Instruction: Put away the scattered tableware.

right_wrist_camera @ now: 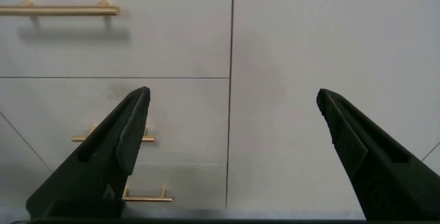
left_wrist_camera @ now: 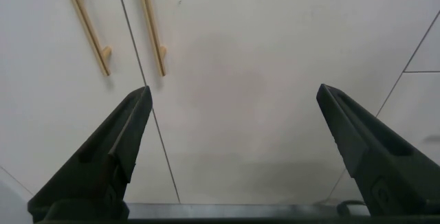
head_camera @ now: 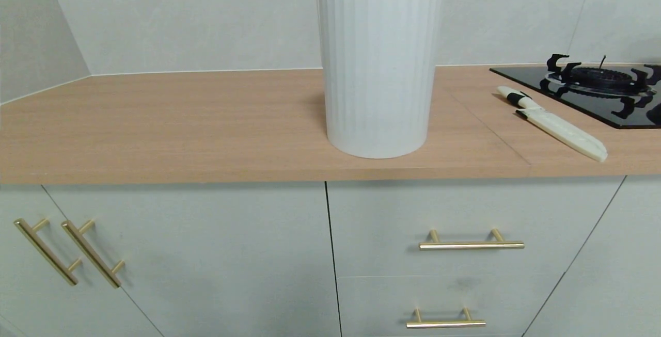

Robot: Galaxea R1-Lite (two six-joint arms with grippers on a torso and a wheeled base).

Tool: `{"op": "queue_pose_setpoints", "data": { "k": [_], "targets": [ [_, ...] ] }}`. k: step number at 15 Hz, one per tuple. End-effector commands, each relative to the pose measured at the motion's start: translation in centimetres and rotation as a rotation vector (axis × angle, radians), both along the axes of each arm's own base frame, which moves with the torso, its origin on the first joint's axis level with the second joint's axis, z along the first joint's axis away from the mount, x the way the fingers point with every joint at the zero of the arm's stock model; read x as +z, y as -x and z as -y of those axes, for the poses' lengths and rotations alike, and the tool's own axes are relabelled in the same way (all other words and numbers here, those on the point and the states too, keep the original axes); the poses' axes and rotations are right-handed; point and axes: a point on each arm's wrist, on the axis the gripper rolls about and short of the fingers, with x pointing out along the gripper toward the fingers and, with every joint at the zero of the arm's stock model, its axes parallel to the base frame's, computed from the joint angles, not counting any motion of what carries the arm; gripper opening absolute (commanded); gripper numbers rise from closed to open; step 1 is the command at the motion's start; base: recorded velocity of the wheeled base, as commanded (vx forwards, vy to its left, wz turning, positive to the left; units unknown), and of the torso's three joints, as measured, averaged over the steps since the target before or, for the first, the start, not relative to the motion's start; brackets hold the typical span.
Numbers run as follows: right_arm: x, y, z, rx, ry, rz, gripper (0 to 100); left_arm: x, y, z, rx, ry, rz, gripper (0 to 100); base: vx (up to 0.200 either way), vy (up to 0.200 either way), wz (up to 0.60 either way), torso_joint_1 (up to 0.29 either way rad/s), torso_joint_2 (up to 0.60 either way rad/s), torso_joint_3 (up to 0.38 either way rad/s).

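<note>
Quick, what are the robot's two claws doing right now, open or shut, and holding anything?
Left gripper: open, holding nothing.
Right gripper: open, holding nothing.

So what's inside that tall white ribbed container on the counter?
Cannot tell: the container is opaque and seen from the side, so its inside is hidden. The knife lies outside it, on the counter.

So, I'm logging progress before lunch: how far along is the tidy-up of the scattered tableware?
Nothing looks done yet: the knife lies on the countertop beside the hob, apart from the white ribbed container. Nothing is in hand: the left end effector and right end effector are open and empty, facing the cabinet fronts. Left: picking up the knife and putting it away, probably in the container.
</note>
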Motion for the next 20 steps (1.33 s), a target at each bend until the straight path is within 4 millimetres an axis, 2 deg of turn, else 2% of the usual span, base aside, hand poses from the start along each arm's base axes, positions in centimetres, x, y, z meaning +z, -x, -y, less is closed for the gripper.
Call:
{"op": "queue_pose_setpoints", "data": {
  "k": [1, 5, 20],
  "targets": [
    [-0.01, 0.00, 0.00, 0.000, 0.000, -0.001, 100, -0.01, -0.01, 0.00, 0.000, 0.000, -0.002, 100, 0.000, 0.000, 0.00, 0.017, -0.08, -0.027],
    [0.01, 0.00, 0.00, 0.000, 0.000, 0.001, 100, 0.01, -0.01, 0.00, 0.000, 0.000, -0.001, 100, 0.000, 0.000, 0.00, 0.067, -0.24, -0.248],
    [0.01, 0.00, 0.00, 0.001, 0.000, 0.001, 100, 0.01, -0.01, 0.00, 0.000, 0.000, -0.001, 100, 0.000, 0.000, 0.00, 0.190, -0.49, -0.288]
  ]
}}
